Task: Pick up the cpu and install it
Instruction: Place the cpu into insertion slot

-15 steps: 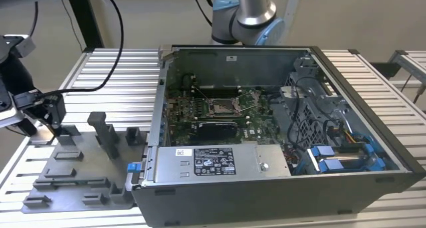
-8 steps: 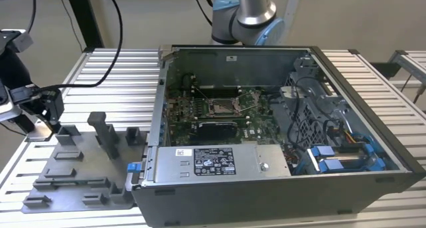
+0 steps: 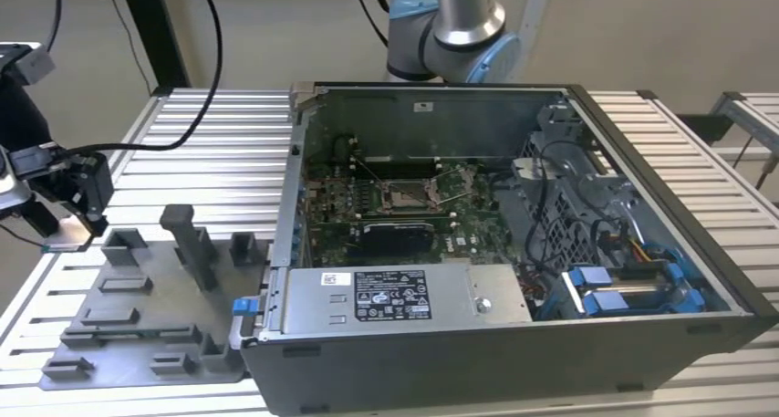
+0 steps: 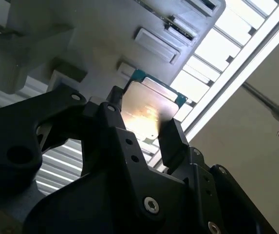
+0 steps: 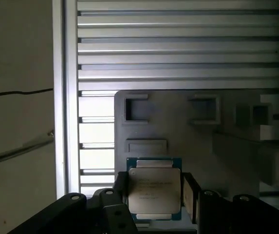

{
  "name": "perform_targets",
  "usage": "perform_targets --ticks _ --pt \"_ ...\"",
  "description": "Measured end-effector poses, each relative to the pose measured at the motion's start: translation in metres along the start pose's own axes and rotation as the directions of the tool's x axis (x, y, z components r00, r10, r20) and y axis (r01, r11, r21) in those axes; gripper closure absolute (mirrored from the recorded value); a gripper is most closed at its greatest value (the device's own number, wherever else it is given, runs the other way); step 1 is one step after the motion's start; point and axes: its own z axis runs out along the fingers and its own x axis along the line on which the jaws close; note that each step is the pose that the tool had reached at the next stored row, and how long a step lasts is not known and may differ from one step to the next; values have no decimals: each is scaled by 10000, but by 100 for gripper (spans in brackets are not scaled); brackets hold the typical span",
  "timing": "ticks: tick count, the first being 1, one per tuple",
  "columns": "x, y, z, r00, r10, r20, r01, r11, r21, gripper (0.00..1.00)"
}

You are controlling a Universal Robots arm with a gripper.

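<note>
The cpu point(image 5: 154, 187), a thin square chip with a silvery top and green edge, sits between the two black fingers of my gripper point(image 5: 155, 195), which is shut on it. The second wrist view shows the cpu point(image 4: 149, 109) shining between the fingers point(image 4: 171, 134). In the exterior view my gripper point(image 3: 71, 239) is at the far left, holding the cpu point(image 3: 64, 246) by the left corner of the grey parts fixture point(image 3: 146, 317). The dark square socket point(image 3: 406, 195) lies on the green motherboard inside the open computer case point(image 3: 681, 253), well to the exterior view's right of the gripper.
The fixture carries several upright posts point(image 3: 189, 239) and slots next to the gripper. A grey box with a label point(image 3: 389, 294) lies along the case's near side. Cables and blue drive brackets point(image 3: 608, 289) crowd the case's right part. The ribbed metal table point(image 3: 195, 152) surrounds everything.
</note>
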Motion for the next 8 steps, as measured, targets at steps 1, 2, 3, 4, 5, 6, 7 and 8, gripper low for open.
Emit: perform_targets --ticks 1,2,3,4,5,6,7,8 --pt "0 0 0 10000 -2 0 2 10000 0 100" --pt "0 0 0 10000 -3 0 3 10000 0 100" --pt "0 0 -1 10000 -5 -2 5 10000 1 100" --pt "0 0 -1 10000 -8 -2 8 10000 1 100" --pt "0 0 -1 10000 -9 -2 9 10000 1 100" --pt "0 0 -1 10000 -12 -2 12 10000 0 100" --pt "0 0 -1 10000 -13 -2 13 10000 1 100" --pt "0 0 -1 10000 -16 -2 16 10000 1 100"
